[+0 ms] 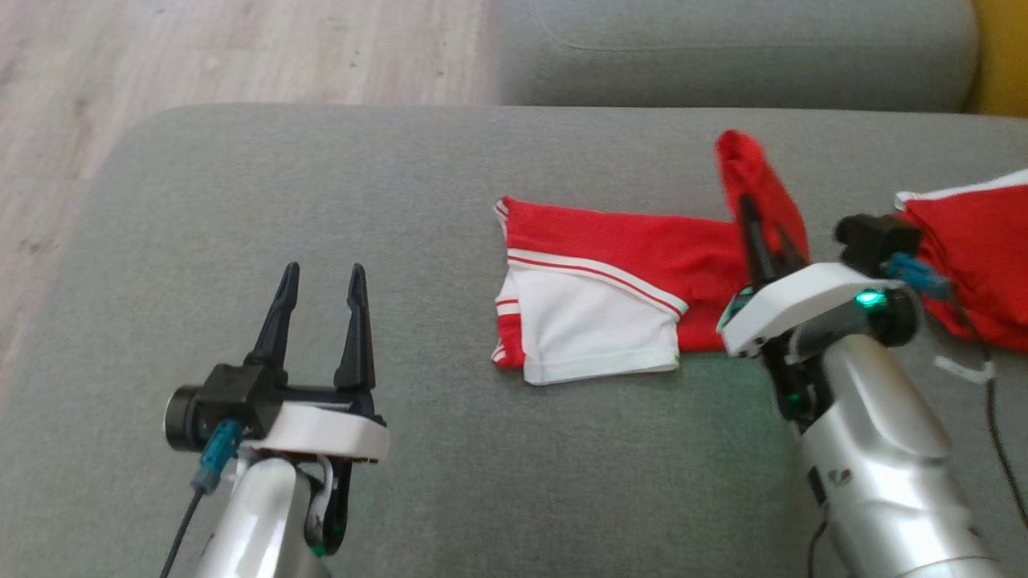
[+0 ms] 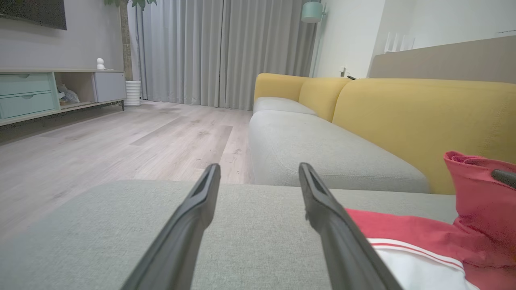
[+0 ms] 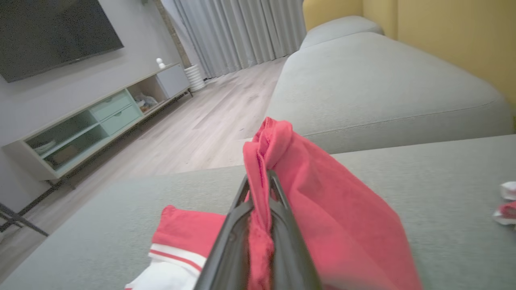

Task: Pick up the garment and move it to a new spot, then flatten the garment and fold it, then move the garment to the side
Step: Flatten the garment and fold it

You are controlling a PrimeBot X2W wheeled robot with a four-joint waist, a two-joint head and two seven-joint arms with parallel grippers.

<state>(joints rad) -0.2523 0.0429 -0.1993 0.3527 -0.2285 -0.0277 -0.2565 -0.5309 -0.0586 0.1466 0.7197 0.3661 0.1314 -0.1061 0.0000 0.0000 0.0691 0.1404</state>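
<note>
The big grey sofa seat (image 1: 321, 185) takes up most of the head view. A wooden floor (image 1: 201, 56) lies past it on the left.

The garment (image 1: 626, 249) lies on the seat, a bit right of the middle. It is bright red with a white part near the front. Thin red and white stripes run along its edges. Most of it lies flat. Its right end is pulled up off the seat in a bunched red peak.

Another red cloth with a white edge (image 1: 976, 233) lies well to the right. It is cut off by the side of the picture.

The right gripper (image 1: 748, 210) is closed tight on the lifted red end, with cloth squeezed between its two dark fingers. The right arm (image 1: 867, 417) hides the garment's lower right corner, and the lifted part looks blurry.

The left gripper (image 1: 323, 273) hangs over bare seat to the left, well apart from the garment. Its fingers are spread wide and hold nothing.

A small white thing (image 1: 964, 369) lies near the other cloth. It is too small to make out.
</note>
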